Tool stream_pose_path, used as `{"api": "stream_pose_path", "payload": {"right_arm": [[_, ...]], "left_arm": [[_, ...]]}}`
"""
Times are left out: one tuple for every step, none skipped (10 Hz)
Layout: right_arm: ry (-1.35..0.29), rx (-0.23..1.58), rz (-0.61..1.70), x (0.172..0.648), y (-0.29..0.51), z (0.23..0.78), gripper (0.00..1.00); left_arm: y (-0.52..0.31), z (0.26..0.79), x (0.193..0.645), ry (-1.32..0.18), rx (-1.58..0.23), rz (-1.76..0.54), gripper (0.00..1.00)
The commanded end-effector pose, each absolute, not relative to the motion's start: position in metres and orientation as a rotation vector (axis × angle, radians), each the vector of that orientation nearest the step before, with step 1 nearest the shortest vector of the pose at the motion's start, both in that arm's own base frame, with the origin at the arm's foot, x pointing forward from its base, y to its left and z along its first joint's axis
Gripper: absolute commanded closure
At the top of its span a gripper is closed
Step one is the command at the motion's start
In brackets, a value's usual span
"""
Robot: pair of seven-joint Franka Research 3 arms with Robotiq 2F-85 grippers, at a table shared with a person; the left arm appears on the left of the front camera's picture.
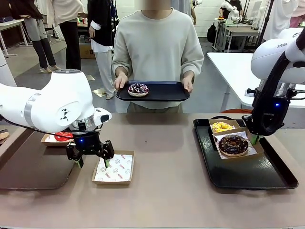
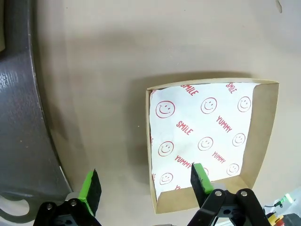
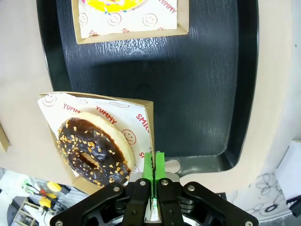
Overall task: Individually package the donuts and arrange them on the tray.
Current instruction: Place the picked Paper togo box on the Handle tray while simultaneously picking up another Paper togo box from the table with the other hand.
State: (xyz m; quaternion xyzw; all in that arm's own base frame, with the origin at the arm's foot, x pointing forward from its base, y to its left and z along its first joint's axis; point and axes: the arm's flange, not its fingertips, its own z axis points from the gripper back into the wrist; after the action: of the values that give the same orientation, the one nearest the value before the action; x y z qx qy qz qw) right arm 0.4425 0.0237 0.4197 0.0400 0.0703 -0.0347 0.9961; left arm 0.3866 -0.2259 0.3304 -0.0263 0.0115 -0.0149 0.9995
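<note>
My left gripper (image 1: 90,160) hangs open, straddling the left wall of an empty paper-lined cardboard box (image 1: 114,167); in the left wrist view one finger (image 2: 201,179) is inside the box (image 2: 207,136) and the other is outside. My right gripper (image 1: 255,139) is shut on the rim of the box (image 3: 149,122) holding the chocolate donut (image 1: 233,144) (image 3: 91,153) on the black tray (image 1: 248,174). Behind it on that tray, the yellow donut (image 1: 222,127) sits boxed. The red donut (image 1: 62,136) lies in a box behind my left arm. A person holds a second tray (image 1: 167,90) carrying the sprinkled donut (image 1: 138,88).
A grey tray (image 1: 28,162) (image 2: 23,117) lies at the table's left edge, close to my left gripper. The front half of the black tray (image 3: 197,84) is bare. Open tabletop (image 1: 167,157) stretches between the empty box and the black tray.
</note>
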Motion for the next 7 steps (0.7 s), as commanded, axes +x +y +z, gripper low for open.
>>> {"api": "stream_pose_path", "payload": {"right_arm": [[0.137,0.086,-0.072,0.4426,0.024,0.4227,0.99],[0.137,0.086,-0.072,0.4426,0.024,0.4227,0.99],[0.137,0.086,-0.072,0.4426,0.024,0.4227,0.99],[0.137,0.086,-0.072,0.4426,0.024,0.4227,0.99],[0.137,0.086,-0.072,0.4426,0.024,0.4227,0.99],[0.137,0.086,-0.072,0.4426,0.024,0.4227,0.99],[0.141,0.08,-0.069,0.4425,0.0237,0.4197,0.99]], "left_arm": [[-0.2259,0.3336,0.3855,0.021,-0.05,-0.031,0.0],[-0.2259,0.3336,0.3855,0.021,-0.05,-0.031,0.0],[-0.2259,0.3336,0.3855,0.021,-0.05,-0.031,0.0],[-0.2259,0.3336,0.3855,0.021,-0.05,-0.031,0.0],[-0.2259,0.3336,0.3855,0.021,-0.05,-0.031,0.0],[-0.2259,0.3336,0.3855,0.021,-0.05,-0.031,0.0],[-0.2262,0.3305,0.3865,0.023,-0.053,-0.031,0.0]]}}
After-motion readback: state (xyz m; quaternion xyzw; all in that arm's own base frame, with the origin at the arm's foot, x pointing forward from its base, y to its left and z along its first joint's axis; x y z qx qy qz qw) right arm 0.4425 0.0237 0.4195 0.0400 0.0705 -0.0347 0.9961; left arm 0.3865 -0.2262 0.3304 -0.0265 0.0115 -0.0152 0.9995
